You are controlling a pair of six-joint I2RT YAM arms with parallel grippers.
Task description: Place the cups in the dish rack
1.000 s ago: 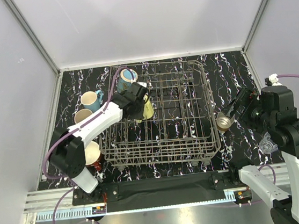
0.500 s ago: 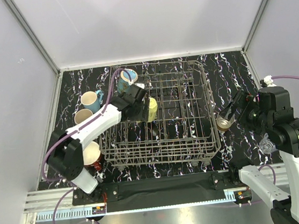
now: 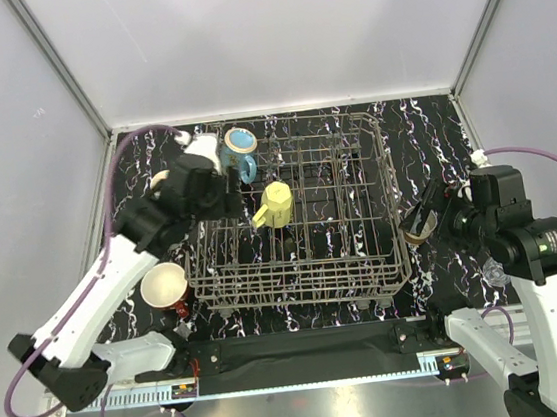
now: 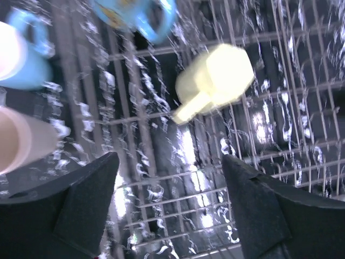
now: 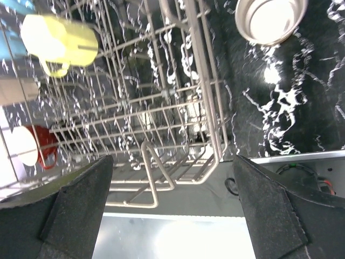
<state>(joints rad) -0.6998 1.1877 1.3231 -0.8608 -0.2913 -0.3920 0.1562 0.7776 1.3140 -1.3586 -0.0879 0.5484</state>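
Note:
The grey wire dish rack point(image 3: 374, 162) fills the middle of the table. A yellow-green mug point(image 3: 274, 204) lies among its tines at the left, also visible in the left wrist view point(image 4: 215, 81). A light blue mug point(image 3: 238, 148) sits at the rack's back left corner. My left gripper point(image 3: 230, 202) hangs open and empty above the rack's left side, apart from the yellow-green mug. A steel tumbler point(image 3: 418, 227) stands just right of the rack, with my right gripper point(image 3: 432, 211) open close above it. A red mug point(image 3: 167, 286) stands left of the rack.
Left of the rack, the left wrist view shows another light blue mug point(image 4: 24, 51) and a cream mug point(image 4: 21, 140). A small clear glass point(image 3: 495, 269) lies near the right arm. Grey walls close in the table on three sides.
My left gripper opened and let go of the yellow-green mug, which now rests in the rack. The left arm rose and drew back to the left. The right gripper edged nearer the tumbler.

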